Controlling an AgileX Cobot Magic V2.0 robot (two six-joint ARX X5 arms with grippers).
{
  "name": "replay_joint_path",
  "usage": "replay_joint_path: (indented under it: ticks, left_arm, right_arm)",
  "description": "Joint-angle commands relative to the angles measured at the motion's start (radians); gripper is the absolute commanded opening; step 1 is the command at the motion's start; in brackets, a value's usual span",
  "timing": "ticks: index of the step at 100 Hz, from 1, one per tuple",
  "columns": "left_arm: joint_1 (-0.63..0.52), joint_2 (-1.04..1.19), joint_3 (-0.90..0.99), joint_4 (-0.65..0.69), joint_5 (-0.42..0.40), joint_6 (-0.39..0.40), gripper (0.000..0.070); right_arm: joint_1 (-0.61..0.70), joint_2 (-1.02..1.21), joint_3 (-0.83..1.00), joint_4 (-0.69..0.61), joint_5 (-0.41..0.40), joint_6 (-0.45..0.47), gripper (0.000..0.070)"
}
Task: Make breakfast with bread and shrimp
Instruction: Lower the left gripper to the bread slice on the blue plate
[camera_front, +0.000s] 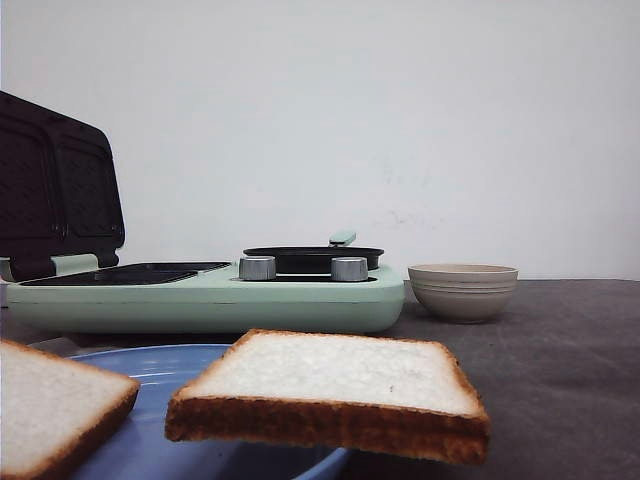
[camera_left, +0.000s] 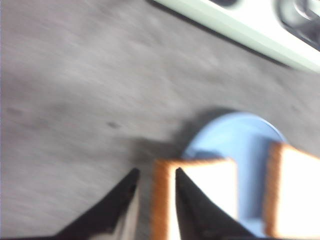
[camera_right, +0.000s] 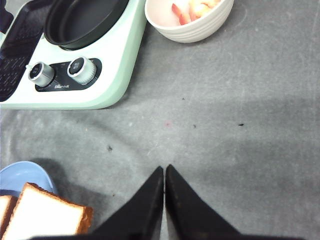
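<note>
1. Mint-green breakfast maker (camera_front: 200, 300) fills the front view's left middle, lid up, grill plate bare.
2. Blue plate (camera_front: 150, 365), lower left, carries two bread slices (camera_front: 50, 410).
3. Left gripper (camera_left: 155, 200) is empty above one slice (camera_front: 335, 385); carrying it to the grill seems next.
4. Right gripper (camera_right: 164, 200) fingers pressed together, empty.

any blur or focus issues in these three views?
Left wrist view: motion-blurred throughout, the tabletop smeared, bread slice and left gripper soft-edged. Right wrist view: sharp, knobs crisp, soft shadows. Front view: evenly lit, no glare; near slice slightly soft.
</note>
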Motion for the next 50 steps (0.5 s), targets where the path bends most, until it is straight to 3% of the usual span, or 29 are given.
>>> replay_joint_path:
  ticks: [1, 12, 34, 50]
  left_arm:
    - [-0.001, 0.031, 0.012, -0.016, 0.018, 0.021, 0.0165]
    - [-0.001, 0.075, 0.012, -0.033, 0.072, 0.023, 0.0284]
    - [-0.019, 0.127, 0.012, -0.074, 0.142, 0.024, 0.0286]
    - [-0.05, 0.129, 0.012, -0.097, 0.149, 0.016, 0.0286]
  right_arm:
    - [0.004, 0.005, 0.012, 0.01, -0.004, -0.015, 0.0]
    - [0.004, 0.005, 0.012, 0.009, -0.004, -0.015, 0.0]
    - [0.004, 0.005, 0.012, 0.01, -0.004, -0.015, 0.0]
    - [0.004, 0.005, 0.012, 0.011, -0.004, -0.015, 0.0]
